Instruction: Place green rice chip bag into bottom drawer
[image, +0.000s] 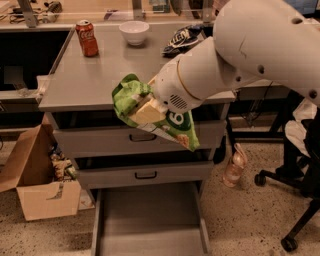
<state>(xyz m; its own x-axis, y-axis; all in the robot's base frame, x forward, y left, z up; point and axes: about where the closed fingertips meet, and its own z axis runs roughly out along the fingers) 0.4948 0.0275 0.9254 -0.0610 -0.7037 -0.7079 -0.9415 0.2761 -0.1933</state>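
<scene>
The green rice chip bag (131, 95) hangs in the air in front of the cabinet's top edge, over the upper drawers. My gripper (150, 111) is shut on the bag; one pale fingertip shows against its middle and the white arm covers the rest. The bag's lower end (180, 132) droops to the right. The bottom drawer (150, 225) is pulled out at the lower middle, with a bare flat grey floor, well below the bag.
On the cabinet top (90, 80) stand a red soda can (88, 38), a white bowl (134, 32) and a dark blue-and-white snack bag (181, 39). An open cardboard box (40, 185) sits on the floor at left. A plastic bottle (235, 165) and a chair base (295, 200) are at right.
</scene>
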